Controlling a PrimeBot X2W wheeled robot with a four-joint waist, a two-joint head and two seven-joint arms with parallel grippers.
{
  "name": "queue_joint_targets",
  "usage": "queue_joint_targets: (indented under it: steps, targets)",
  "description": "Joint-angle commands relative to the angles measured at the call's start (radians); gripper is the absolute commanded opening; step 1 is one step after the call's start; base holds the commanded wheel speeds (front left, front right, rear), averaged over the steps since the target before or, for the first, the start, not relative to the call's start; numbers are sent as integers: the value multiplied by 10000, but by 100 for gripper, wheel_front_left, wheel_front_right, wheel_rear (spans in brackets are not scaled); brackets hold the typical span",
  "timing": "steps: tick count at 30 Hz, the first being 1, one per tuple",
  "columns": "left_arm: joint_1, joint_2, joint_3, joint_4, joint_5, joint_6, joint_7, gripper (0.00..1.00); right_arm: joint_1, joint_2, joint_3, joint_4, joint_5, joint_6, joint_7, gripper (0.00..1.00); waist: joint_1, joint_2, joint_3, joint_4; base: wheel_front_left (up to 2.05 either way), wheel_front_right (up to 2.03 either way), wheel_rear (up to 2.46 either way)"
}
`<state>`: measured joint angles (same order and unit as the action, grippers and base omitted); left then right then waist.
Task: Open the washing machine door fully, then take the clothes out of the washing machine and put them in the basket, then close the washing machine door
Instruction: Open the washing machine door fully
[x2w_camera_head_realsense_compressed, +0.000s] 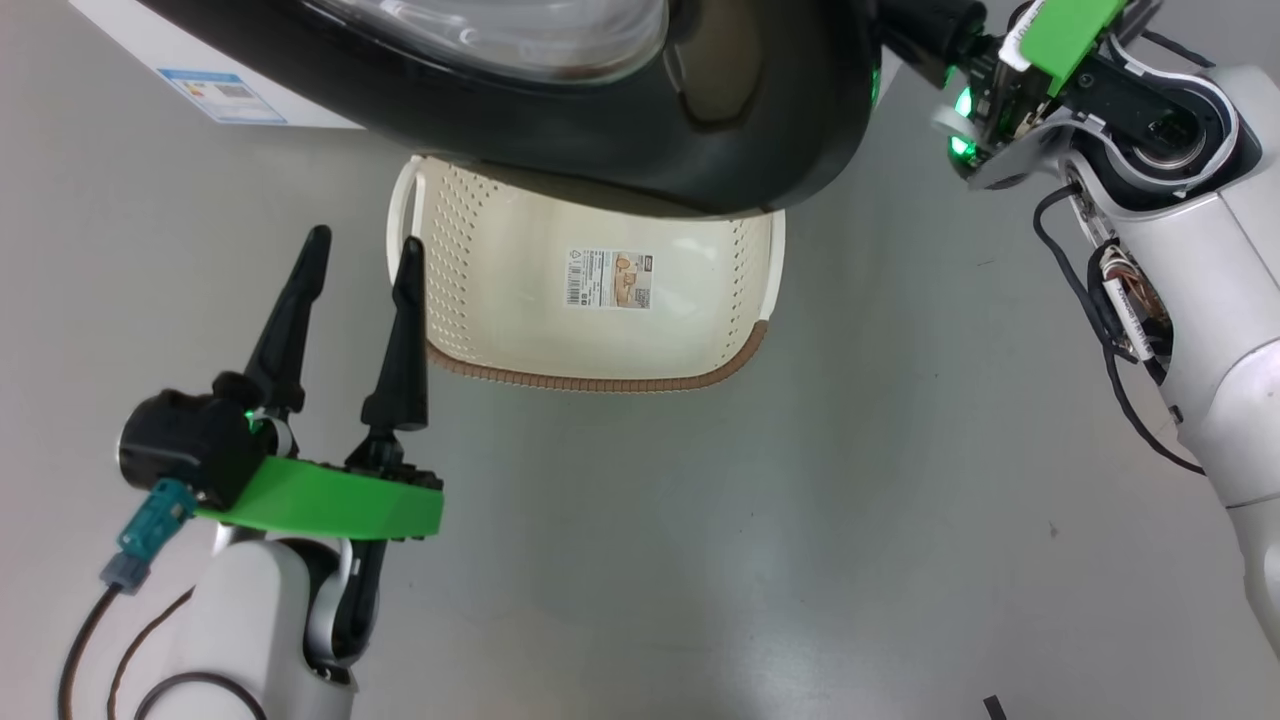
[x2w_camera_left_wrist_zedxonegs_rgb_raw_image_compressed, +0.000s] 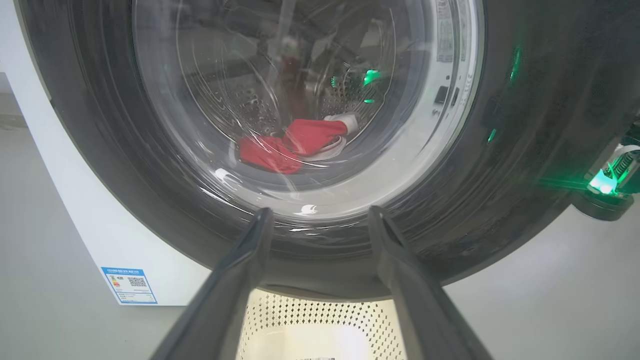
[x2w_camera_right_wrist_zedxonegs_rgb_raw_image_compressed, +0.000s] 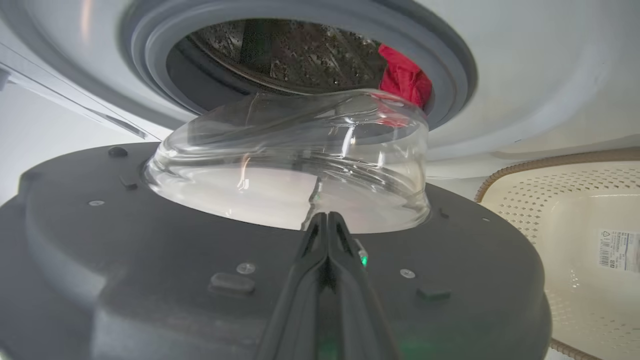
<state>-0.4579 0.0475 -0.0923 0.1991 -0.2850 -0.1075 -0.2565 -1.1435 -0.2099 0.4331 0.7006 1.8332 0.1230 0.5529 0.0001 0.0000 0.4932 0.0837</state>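
A: How far along are we?

B: Barely started. The washing machine door (x2w_camera_head_realsense_compressed: 600, 150) stands part open, not fully. Our right gripper (x2w_camera_right_wrist_zedxonegs_rgb_raw_image_compressed: 327, 222), fingers pressed together on nothing, points at its inner face.

A: And the clothes (x2w_camera_left_wrist_zedxonegs_rgb_raw_image_compressed: 292, 145)?

B: In the drum (x2w_camera_right_wrist_zedxonegs_rgb_raw_image_compressed: 280, 50) of the washing machine (x2w_camera_right_wrist_zedxonegs_rgb_raw_image_compressed: 525, 75) — none out. The basket (x2w_camera_head_realsense_compressed: 600, 383), under the door, holds only its sticker (x2w_camera_head_realsense_compressed: 610, 278). Our left gripper (x2w_camera_head_realsense_compressed: 363, 242) is spread wide, empty, beside its left rim.

A: So unloading and closing remain.

Smooth pale grey floor (x2w_camera_head_realsense_compressed: 700, 560)
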Motion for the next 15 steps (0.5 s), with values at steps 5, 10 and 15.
queue_joint_targets:
  steps: [5, 10, 15]
  targets:
    - [10, 306, 150, -270, -166, -89, 18, 100, 267, 14, -301, 72, -444, 77, -1349, 100, 0, 0, 60, -50, 0, 0, 0]
    - [-77, 272, 197, -249, -352, -66, 7, 100, 521, -440, -406, -59, -1750, 77, -3657, 100, 0, 0, 50, -36, 0, 0, 0]
    - [-183, 257, 327, -251, -387, 56, -19, 100, 1551, -978, 209, -751, -4145, 77, -6764, 100, 0, 0, 21, -108, 0, 0, 0]
